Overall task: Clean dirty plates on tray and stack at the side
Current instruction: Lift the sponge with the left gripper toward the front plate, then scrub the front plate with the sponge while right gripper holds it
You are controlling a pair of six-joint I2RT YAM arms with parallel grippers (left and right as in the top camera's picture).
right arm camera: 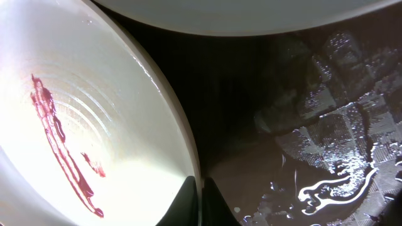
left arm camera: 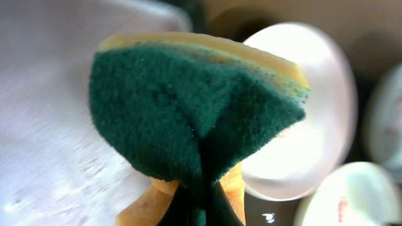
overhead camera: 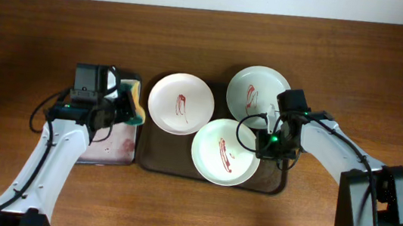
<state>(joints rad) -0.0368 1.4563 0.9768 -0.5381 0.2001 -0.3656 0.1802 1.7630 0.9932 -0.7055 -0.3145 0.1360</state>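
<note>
Three white plates with red smears lie on the dark brown tray (overhead camera: 154, 159): one at the left (overhead camera: 180, 103), one faintly greenish at the back right (overhead camera: 257, 91), one at the front (overhead camera: 224, 151). My left gripper (overhead camera: 128, 105) is shut on a green and yellow sponge (left arm camera: 195, 113), held above the small tray's right edge, next to the left plate (left arm camera: 314, 119). My right gripper (overhead camera: 265, 141) is shut on the right rim of the front plate (right arm camera: 94, 125), one finger inside the rim and one outside.
A smaller black tray with a pale pinkish inside (overhead camera: 110, 148) lies left of the brown tray, under my left arm. The wet brown tray floor (right arm camera: 314, 157) shows right of the gripped plate. Brown wooden table (overhead camera: 26, 47) lies all round.
</note>
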